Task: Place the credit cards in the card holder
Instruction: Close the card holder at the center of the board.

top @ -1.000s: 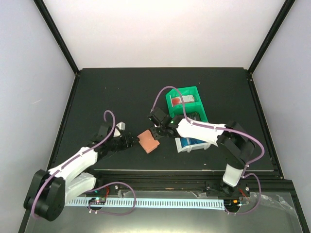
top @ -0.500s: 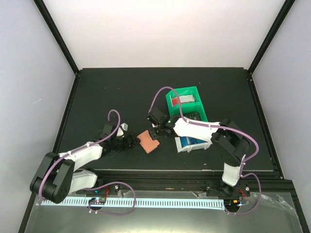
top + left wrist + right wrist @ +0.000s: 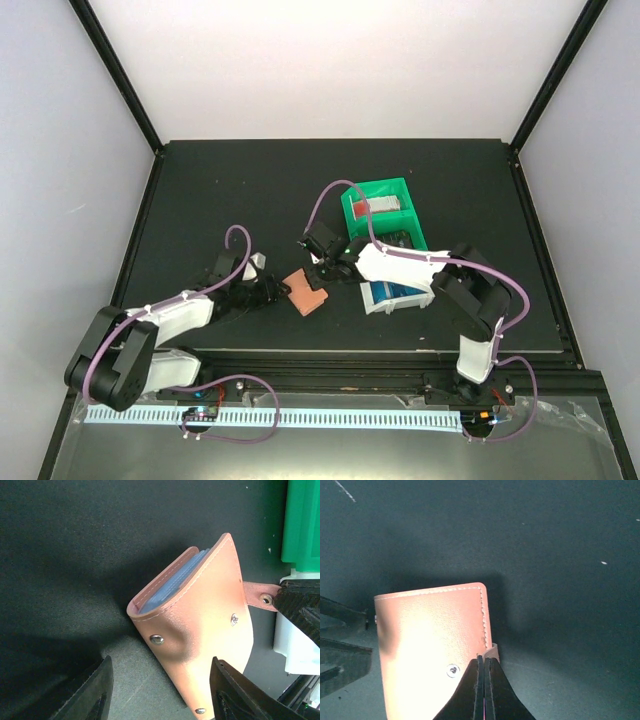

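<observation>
The salmon card holder (image 3: 306, 294) lies on the black table between both arms. It is slightly open, and blue layers (image 3: 170, 582) show inside its edge. My right gripper (image 3: 484, 661) is shut on its snap tab (image 3: 260, 598). My left gripper (image 3: 160, 700) is open, and the holder's near corner lies between its fingers (image 3: 87, 695). There is a gap on the left side. Credit cards sit in the tray: a red-and-white one (image 3: 378, 206), a dark one (image 3: 400, 240) and a blue one (image 3: 398, 292).
The green tray (image 3: 352, 213) with its white front compartment (image 3: 372, 303) stands just right of the holder, under the right arm. Its green wall (image 3: 300, 525) shows at the right edge of the left wrist view. Black frame rails border the table.
The right gripper has shut on the holder's snap tab. The left gripper has crept closer to the holder and its jaws have narrowed a little.
</observation>
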### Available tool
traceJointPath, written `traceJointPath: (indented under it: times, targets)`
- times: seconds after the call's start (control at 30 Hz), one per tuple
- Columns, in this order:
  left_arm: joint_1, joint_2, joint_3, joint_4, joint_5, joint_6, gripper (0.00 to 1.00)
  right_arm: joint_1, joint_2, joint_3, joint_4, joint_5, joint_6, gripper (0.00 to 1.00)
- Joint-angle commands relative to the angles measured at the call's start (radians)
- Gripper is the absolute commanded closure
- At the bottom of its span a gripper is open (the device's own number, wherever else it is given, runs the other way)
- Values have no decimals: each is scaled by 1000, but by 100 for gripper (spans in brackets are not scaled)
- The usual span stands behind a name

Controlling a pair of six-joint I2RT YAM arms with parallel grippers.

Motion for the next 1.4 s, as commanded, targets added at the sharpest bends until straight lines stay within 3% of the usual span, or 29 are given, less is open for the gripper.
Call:
traceJointPath:
  times: [0.0, 0.4, 1.37]
  targets:
    - [-17, 32, -7, 3, -15, -28, 46, -3, -11, -6, 54, -57, -16, 99]
    - [-47, 68, 15, 16, -46, -73, 58, 13, -5, -49, 99, -122, -42, 99]
    - [-59, 146, 29, 35, -49, -59, 65, 46, 43, -11, 76, -170, -62, 99]
